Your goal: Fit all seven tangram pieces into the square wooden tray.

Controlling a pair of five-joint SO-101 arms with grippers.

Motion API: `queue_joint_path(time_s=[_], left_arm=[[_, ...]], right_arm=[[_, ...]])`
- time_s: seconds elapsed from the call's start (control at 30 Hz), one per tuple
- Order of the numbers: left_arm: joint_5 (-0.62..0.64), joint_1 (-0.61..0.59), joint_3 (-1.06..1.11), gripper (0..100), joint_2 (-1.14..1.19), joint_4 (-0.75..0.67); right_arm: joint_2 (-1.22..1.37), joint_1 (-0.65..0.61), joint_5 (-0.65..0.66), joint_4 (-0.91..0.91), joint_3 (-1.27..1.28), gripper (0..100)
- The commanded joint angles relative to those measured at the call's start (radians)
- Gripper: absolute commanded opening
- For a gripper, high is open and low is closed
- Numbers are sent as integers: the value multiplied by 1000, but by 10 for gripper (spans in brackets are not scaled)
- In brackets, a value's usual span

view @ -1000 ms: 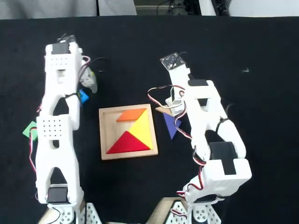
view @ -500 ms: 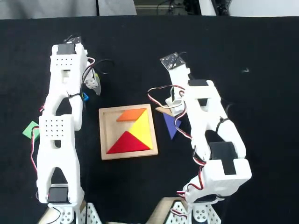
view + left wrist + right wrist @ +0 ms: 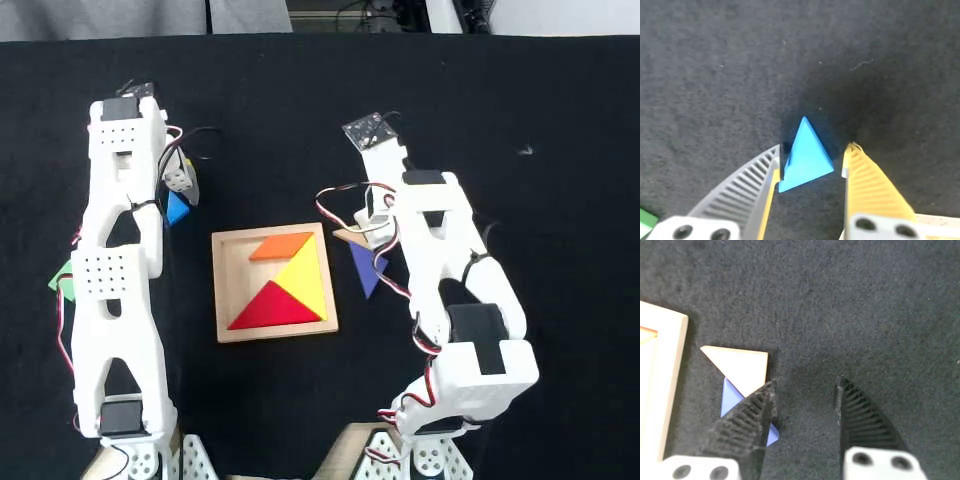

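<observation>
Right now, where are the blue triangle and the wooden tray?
blue triangle [image 3: 806,155], left wrist view, centre of its face.
wooden tray [image 3: 232,272], high view, bare floor at left.

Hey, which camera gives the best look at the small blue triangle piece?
The left wrist view: the blue triangle lies whole and close between the fingers of the open left end effector. In the high view the blue triangle peeks out beside the left arm, partly covered.
</observation>
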Motion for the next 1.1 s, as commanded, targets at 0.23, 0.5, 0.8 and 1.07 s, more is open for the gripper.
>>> queue_joint_path(time_s=[0.23, 0.5, 0.8, 1.07], left_arm=[[-23, 15, -65, 209, -112, 32], [-230, 71, -4, 209, -75, 26], [-236, 45, -68, 209, 15, 28], [-236, 25, -62, 209, 26, 29]], right_arm=[[-4, 9, 8, -11, -2, 188], [-4, 9, 8, -11, -2, 188], [-4, 9, 8, -11, -2, 188], [-4, 9, 8, -12, -2, 188]])
